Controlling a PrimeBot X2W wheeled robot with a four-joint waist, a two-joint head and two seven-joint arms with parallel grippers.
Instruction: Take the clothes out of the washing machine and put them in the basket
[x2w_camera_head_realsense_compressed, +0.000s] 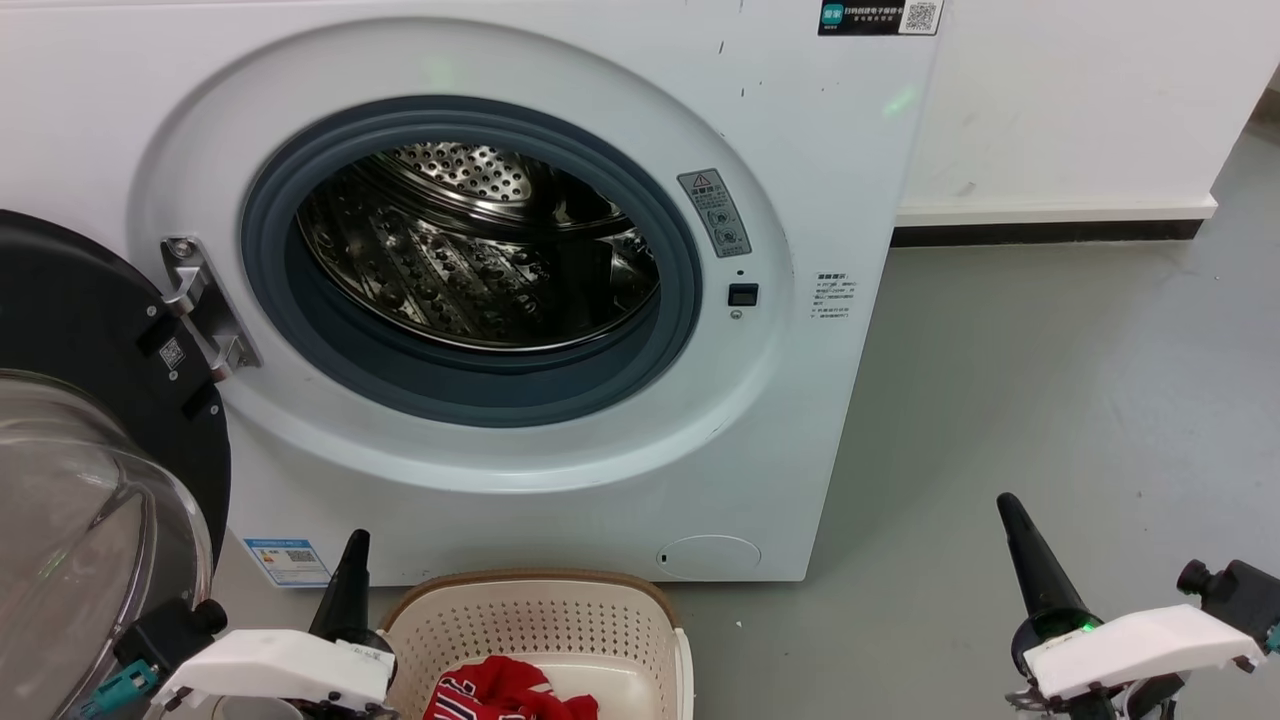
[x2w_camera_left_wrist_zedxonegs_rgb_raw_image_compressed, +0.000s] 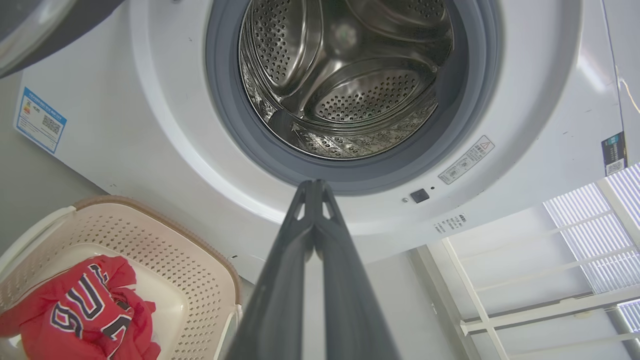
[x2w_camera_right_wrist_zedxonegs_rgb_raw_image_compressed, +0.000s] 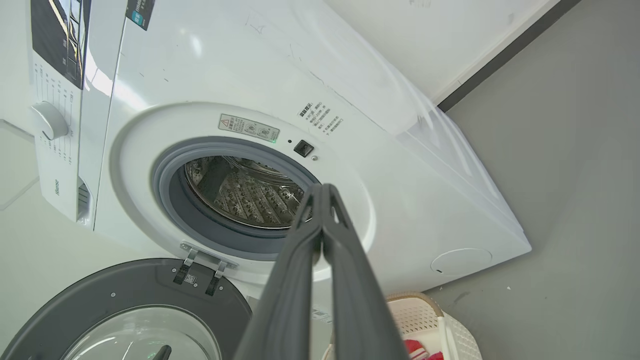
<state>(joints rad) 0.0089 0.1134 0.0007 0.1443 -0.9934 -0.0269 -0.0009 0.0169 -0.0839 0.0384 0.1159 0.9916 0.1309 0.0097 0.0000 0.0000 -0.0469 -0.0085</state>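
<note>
The white washing machine (x2w_camera_head_realsense_compressed: 800, 150) stands with its black-framed glass door (x2w_camera_head_realsense_compressed: 90, 420) swung open to the left. Its steel drum (x2w_camera_head_realsense_compressed: 470, 260) shows bare metal and no fabric. The cream basket (x2w_camera_head_realsense_compressed: 530, 582) sits on the floor in front of the machine, with red clothes (x2w_camera_head_realsense_compressed: 505, 692) in it. In the left wrist view the red jersey (x2w_camera_left_wrist_zedxonegs_rgb_raw_image_compressed: 85, 310) with black-and-white lettering lies in the basket (x2w_camera_left_wrist_zedxonegs_rgb_raw_image_compressed: 170, 250). My left gripper (x2w_camera_head_realsense_compressed: 358, 545) is shut and empty, just left of the basket. My right gripper (x2w_camera_head_realsense_compressed: 1007, 505) is shut and empty, over the floor to the machine's right.
Grey floor (x2w_camera_head_realsense_compressed: 1050, 380) stretches to the right of the machine, bounded by a white wall with a dark skirting strip (x2w_camera_head_realsense_compressed: 1050, 232). The open door (x2w_camera_right_wrist_zedxonegs_rgb_raw_image_compressed: 130, 310) juts out toward my left arm. White window bars (x2w_camera_left_wrist_zedxonegs_rgb_raw_image_compressed: 550, 260) show in the left wrist view.
</note>
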